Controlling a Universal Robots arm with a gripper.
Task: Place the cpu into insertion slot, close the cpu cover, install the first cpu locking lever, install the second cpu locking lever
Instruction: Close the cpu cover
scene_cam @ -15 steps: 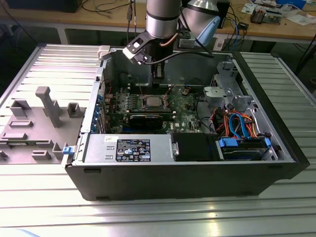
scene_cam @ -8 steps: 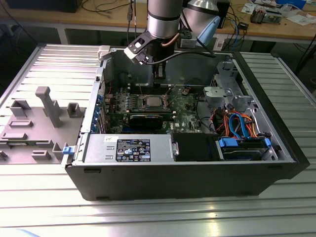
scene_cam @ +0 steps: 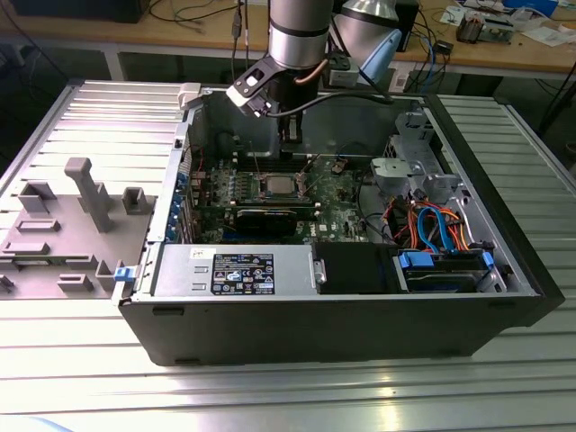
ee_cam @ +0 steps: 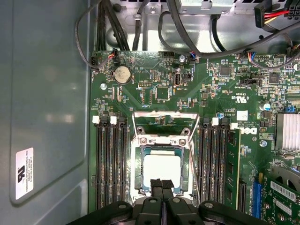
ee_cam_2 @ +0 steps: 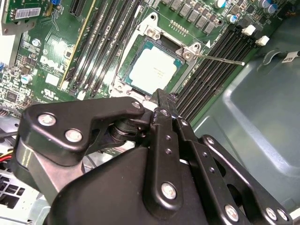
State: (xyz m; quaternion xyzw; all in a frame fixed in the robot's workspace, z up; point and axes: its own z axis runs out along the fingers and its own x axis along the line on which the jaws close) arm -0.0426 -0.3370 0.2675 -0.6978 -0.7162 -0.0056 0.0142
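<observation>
Silver-grey cpu [ee_cam: 161,168] near the closed fingers [ee_cam: 156,188]

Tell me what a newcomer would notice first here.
The open computer case on the ribbed metal table, with the arm reaching down into it. In the first wrist view the cpu sits bright in the insertion slot, framed by the cpu cover, with the shut gripper just over its edge.
</observation>
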